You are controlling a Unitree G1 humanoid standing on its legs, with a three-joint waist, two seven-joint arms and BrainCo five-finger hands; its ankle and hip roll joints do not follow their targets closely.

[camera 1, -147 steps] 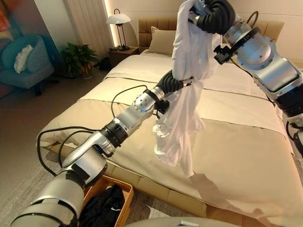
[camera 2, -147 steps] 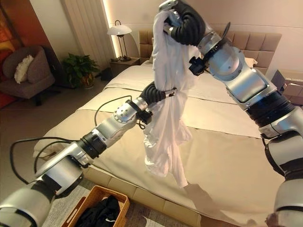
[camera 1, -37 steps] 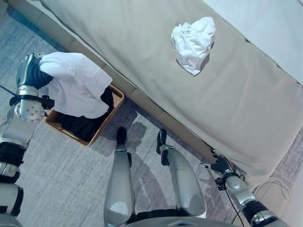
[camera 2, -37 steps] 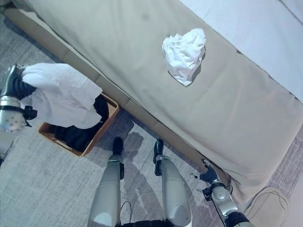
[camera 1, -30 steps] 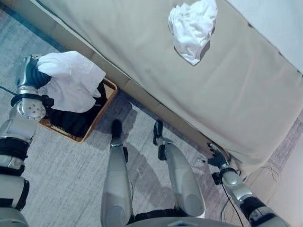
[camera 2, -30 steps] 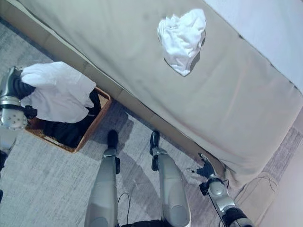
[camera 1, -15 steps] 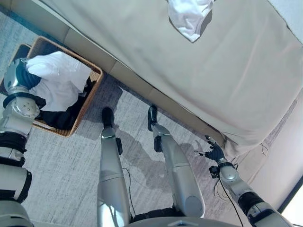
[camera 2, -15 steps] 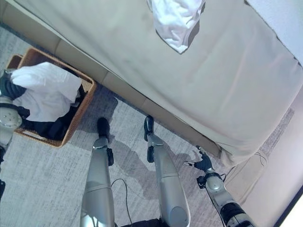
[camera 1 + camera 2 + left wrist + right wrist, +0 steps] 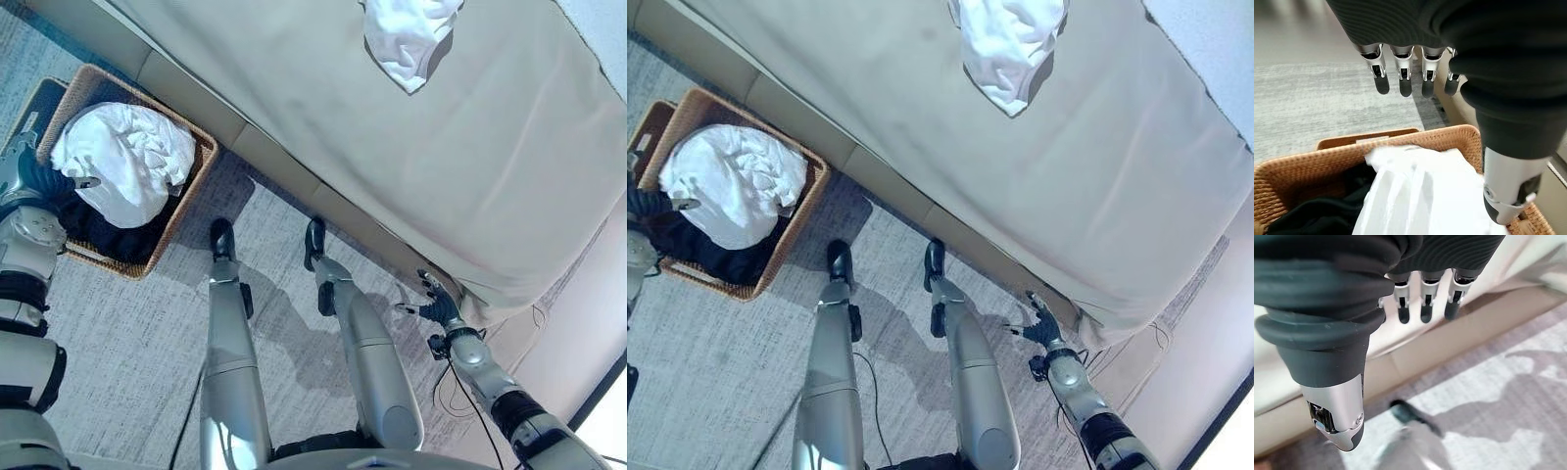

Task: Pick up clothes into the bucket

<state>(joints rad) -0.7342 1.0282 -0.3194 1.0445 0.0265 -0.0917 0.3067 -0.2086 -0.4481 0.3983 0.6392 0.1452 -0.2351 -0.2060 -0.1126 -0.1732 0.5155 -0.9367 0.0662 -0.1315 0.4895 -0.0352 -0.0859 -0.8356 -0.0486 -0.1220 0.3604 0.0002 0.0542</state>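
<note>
Your left robot hand (image 9: 1410, 78) hangs open above the basket (image 9: 192, 171), while the other white cloth (image 9: 407, 39) lies far off on the bed (image 9: 509, 166), nearer your open right robot hand (image 9: 438, 307).

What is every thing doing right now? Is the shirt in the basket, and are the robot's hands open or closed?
white shirt: lying bunched in the basket, on top of dark clothes, released
dark clothes: in the basket, under the shirt
wicker basket: upright on the rug beside the bed
second white garment: crumpled on the bed, not yet picked up
left hand: open, above the basket
right hand: open, holding nothing, low by the bed's corner
</note>
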